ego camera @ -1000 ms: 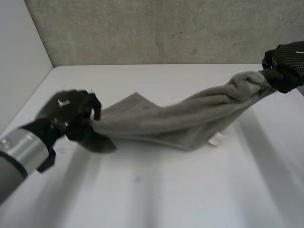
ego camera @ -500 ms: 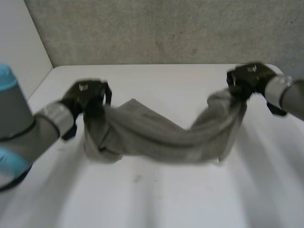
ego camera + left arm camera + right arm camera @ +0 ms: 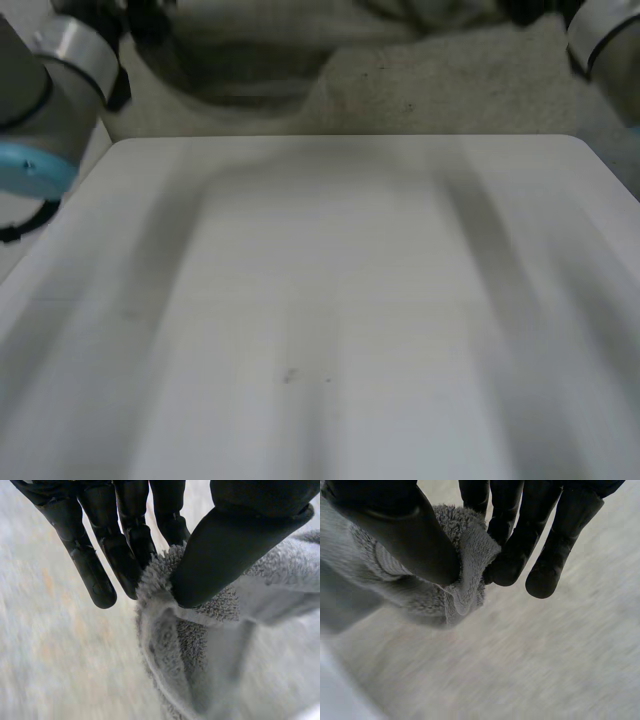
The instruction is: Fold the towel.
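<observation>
The towel (image 3: pixel 260 50) hangs in the air above the desk (image 3: pixel 330 300), up along the top edge of the head view. Its long axis runs sideways across the frame from the left arm (image 3: pixel 50 80) in the upper left to the right arm (image 3: pixel 605 40) in the upper right. The span sags lowest left of centre. The frame edge cuts off its upper part, and the cloth is smeared, so folds and corners are hard to make out there.

In the left wrist view the left hand (image 3: pixel 120 530) grips one end of the towel. A bunched edge is pinched between the thumb and the straight fingers (image 3: pixel 100 585), and the rest of the cloth falls away below the thumb. In the right wrist view the right hand (image 3: pixel 520 535) grips the other end the same way. Its thumb presses a fluffy fold against the fingers, and the rest of the cloth trails off beside the thumb.
</observation>
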Controlling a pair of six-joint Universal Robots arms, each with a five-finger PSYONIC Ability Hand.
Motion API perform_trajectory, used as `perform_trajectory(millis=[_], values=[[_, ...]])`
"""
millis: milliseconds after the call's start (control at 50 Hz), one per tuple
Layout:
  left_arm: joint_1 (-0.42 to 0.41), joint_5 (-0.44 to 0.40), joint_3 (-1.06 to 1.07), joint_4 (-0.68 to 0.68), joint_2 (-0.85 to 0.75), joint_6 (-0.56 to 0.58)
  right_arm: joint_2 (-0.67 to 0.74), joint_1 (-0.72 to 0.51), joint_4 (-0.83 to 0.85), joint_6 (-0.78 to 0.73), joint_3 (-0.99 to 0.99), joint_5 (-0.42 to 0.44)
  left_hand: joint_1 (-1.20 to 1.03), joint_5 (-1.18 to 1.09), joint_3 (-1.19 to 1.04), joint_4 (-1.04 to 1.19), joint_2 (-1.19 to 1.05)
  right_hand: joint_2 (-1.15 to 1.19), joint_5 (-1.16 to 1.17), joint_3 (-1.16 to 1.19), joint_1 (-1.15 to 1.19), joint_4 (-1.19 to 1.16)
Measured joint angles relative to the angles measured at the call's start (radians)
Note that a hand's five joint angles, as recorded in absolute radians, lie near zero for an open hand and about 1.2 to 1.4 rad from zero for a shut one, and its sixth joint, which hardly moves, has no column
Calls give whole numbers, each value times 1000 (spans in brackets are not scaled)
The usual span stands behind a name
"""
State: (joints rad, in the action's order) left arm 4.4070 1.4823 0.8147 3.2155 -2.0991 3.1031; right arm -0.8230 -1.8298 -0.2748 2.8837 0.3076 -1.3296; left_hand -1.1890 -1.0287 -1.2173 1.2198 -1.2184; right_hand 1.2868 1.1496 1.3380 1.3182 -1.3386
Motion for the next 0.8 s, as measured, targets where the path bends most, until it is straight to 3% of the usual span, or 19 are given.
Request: perform_trajectory(millis=[160,400,640,800], values=[[-4,-19,311,-4,3,8,33,-8,-82,-83,212,60,1,0,0,0,0,0,0,0,0,0],[-34,-85,645,1,-19,77,142,-30,-136,-178,395,48,1,0,0,0,0,4,0,0,0,0],[-70,-91,864,-7,159,140,-17,5,-142,-194,542,50,1,0,0,0,0,11,0,0,-1,0],[-144,-90,1006,-23,321,140,-162,11,-140,-208,690,66,1,0,0,0,0,11,0,0,-1,0]])
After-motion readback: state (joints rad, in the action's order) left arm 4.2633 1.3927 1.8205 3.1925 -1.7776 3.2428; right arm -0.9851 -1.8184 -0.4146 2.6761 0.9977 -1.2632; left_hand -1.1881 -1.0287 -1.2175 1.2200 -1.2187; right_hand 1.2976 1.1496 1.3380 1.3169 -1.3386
